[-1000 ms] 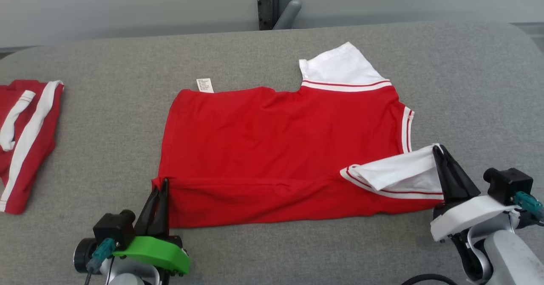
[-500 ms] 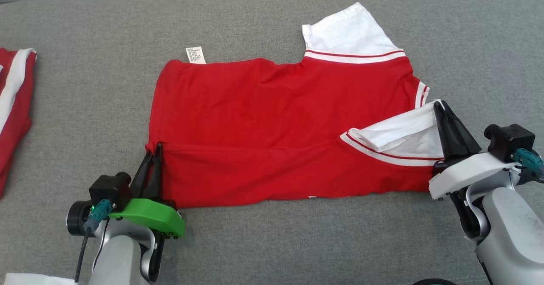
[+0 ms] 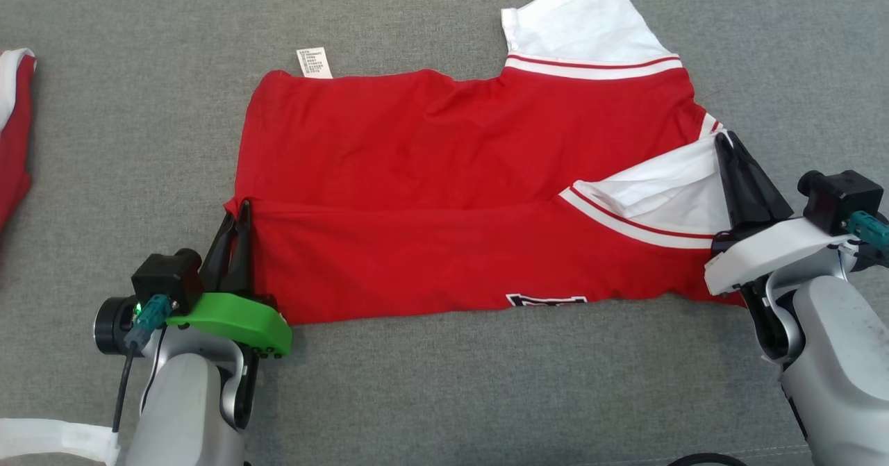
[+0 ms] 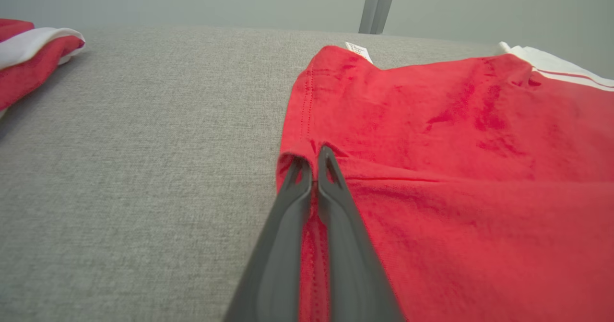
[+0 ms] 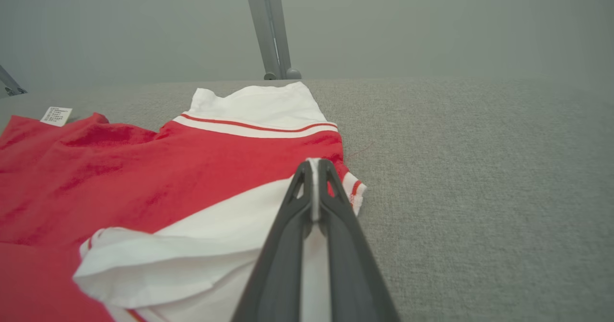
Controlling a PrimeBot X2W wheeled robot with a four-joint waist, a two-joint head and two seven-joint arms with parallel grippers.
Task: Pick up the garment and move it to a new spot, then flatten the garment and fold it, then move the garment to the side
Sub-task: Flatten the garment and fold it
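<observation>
**Change since the earlier frames**
- The head camera has tilted down. The whole picture has shifted, and the far wall has left the head view.
- Both grippers have carried the near edge of the garment [image 3: 417,146] farther across its body. The folded flap now covers about half of it.
- A black-and-white emblem [image 3: 549,301] has come into view at the near edge of the flap.

**Grippers**
- Left gripper [image 3: 236,209]: fingers pinched together on the red hem at the left edge of the garment, at the fold line. The left wrist view shows red cloth between them.
- Right gripper [image 3: 724,139]: fingers pinched together on the white near sleeve [image 3: 667,195] at the right edge. The right wrist view shows white cloth between them.

**Garment**
- It lies at the centre of the surface, red, with its length running left to right.
- The far sleeve [image 3: 583,28] lies flat at the far right.
- A care label [image 3: 314,62] projects from the far left corner.

**Surface and room**
- The padded surface [image 3: 139,105] is covered in grey woven fabric.
- A second garment [image 3: 14,139], red and white, lies at the far left, well apart from the first.
- Beyond the far edge stand a plain grey wall [image 5: 431,24] and a grey post [image 5: 268,24].
</observation>
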